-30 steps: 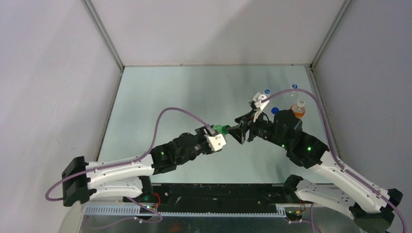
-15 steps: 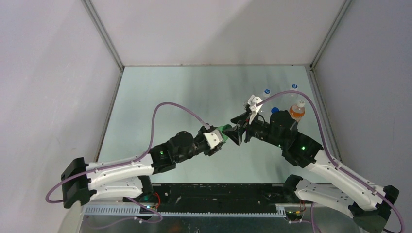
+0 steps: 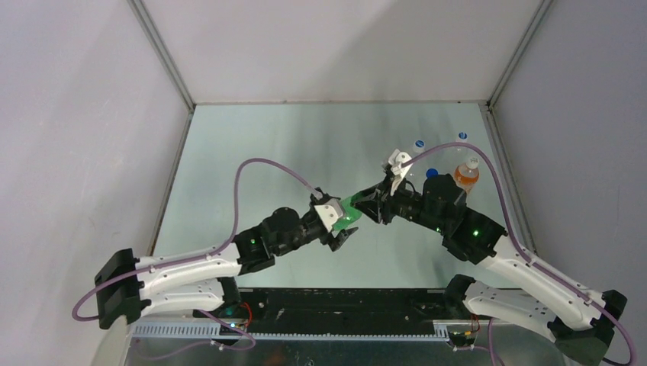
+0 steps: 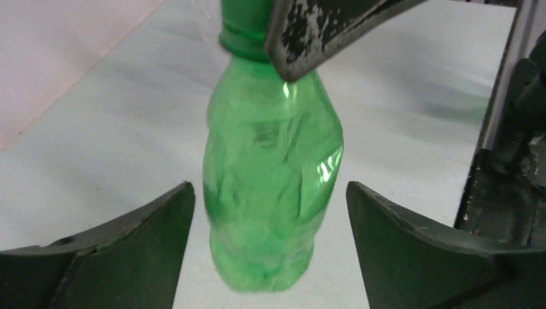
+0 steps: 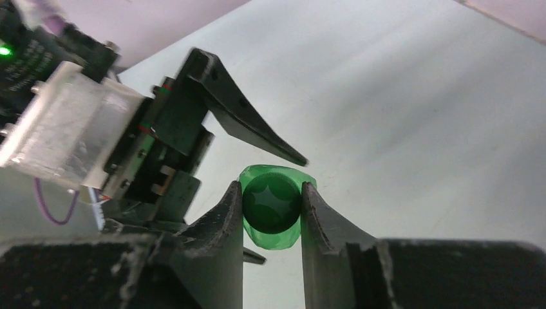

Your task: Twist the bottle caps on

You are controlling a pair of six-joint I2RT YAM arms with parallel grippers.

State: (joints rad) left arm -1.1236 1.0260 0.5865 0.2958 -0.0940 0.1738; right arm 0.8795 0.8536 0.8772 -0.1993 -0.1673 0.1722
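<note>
No text, label, brand, number or sign is showing clearly enough to be read in any of the views.
</note>
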